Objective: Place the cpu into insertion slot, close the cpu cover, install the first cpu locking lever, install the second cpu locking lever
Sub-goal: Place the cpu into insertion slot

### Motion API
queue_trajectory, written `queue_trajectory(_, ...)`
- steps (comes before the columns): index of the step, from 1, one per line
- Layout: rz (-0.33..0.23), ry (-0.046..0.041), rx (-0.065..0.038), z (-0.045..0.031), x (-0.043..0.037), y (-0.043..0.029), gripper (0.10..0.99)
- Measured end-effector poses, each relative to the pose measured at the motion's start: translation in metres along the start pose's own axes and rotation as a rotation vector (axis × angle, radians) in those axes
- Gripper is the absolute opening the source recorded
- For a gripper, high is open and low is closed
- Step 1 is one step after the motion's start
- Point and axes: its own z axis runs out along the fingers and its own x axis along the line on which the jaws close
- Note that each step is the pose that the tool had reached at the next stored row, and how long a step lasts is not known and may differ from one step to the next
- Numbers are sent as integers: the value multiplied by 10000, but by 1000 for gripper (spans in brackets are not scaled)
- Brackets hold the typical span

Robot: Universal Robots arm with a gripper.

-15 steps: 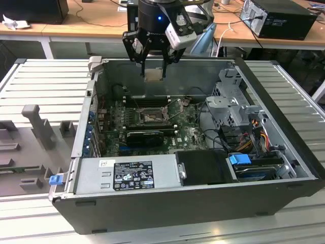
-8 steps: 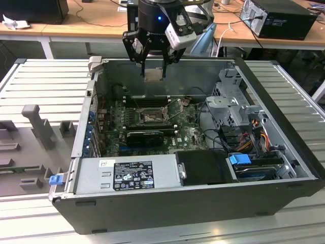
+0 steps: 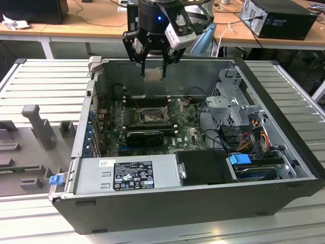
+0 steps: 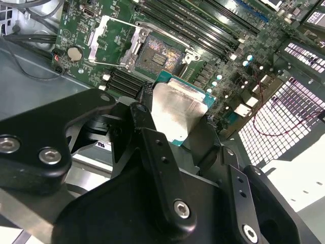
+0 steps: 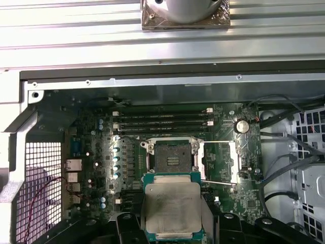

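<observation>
The cpu [image 3: 154, 74], a pale square chip, hangs above the open computer case, and my gripper [image 3: 154, 68] is shut on its two side edges. Both wrist views show the cpu [image 4: 177, 109] [image 5: 171, 206] close up between the black fingers [image 4: 144, 114]. Below it on the green board, the insertion slot [image 3: 151, 118] [image 5: 170, 157] [image 4: 160, 55] lies bare. The cpu cover [image 5: 218, 160] [image 4: 109, 38] is swung open beside the slot. Thin metal locking levers [image 5: 219, 182] stand raised next to the cover.
The case [image 3: 284, 152] lies on its side on a ribbed metal table. Inside are a power supply [image 3: 127, 175], a grey drive cage [image 3: 233, 101], cables [image 3: 254, 127], long black memory slots [image 5: 162, 119] and a black block [image 3: 144, 137]. Grey fixtures [image 3: 38, 124] sit at the exterior view's left.
</observation>
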Motion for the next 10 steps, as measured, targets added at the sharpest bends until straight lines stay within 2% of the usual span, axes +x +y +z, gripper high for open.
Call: queue_trajectory(10,43,-4,0,0,0,0,529)
